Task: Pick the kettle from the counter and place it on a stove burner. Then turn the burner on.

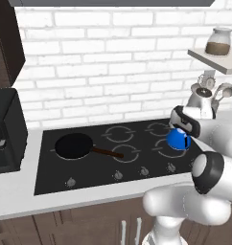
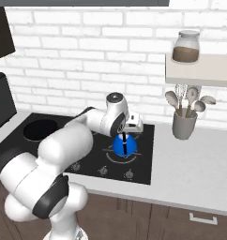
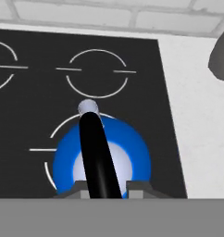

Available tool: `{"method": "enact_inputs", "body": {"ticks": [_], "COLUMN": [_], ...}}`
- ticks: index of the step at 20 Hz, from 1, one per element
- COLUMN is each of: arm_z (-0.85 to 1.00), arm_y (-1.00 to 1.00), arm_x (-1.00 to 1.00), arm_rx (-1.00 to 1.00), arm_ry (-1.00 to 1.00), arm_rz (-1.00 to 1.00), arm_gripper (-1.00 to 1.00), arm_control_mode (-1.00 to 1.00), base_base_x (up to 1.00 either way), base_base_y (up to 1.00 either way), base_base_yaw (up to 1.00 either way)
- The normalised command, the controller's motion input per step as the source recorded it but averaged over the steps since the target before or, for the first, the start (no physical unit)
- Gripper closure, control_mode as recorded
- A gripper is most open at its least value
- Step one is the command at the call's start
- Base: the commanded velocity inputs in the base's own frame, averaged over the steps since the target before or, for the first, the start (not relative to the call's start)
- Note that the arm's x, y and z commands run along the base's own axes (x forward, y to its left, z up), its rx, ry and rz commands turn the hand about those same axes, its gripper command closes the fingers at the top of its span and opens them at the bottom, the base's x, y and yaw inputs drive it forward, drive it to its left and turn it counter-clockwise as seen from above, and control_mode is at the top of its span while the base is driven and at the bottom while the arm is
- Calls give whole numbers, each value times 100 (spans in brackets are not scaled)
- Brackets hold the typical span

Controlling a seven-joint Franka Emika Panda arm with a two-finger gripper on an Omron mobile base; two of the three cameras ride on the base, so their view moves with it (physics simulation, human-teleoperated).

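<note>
Right base view: utensil cup (image 2: 184,125) near kettle (image 2: 124,146), frying pan (image 2: 40,130) well apart.

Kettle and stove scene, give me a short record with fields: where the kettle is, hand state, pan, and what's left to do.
kettle: blue kettle sits on the front right stove burner of the cooktop
hand: hand straddles the kettle's dark handle; whether it grips it cannot be told
pan: black frying pan on the front left burner
remaining: release the kettle, turn the burner on
</note>
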Motion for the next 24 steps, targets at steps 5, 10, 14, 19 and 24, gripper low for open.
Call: {"method": "enact_inputs", "body": {"ticks": [5, 10, 14, 19, 24], "arm_z": [-18, -36, -50, -13, -4], "arm_y": [25, 17, 0, 0, -15], "arm_x": [42, 24, 0, 0, 2], "arm_rx": [1, 0, 0, 0, 0], "arm_ry": [0, 5, 6, 1, 0], "arm_rz": [0, 0, 0, 0, 0], "arm_gripper": [100, 100, 100, 100, 100], "arm_control_mode": [-100, -100, -100, -100, -100], "base_base_x": [0, 0, 0, 0, 0], "base_base_y": [0, 0, 0, 0, 0], "base_base_yaw": [0, 0, 0, 0, 0]}}
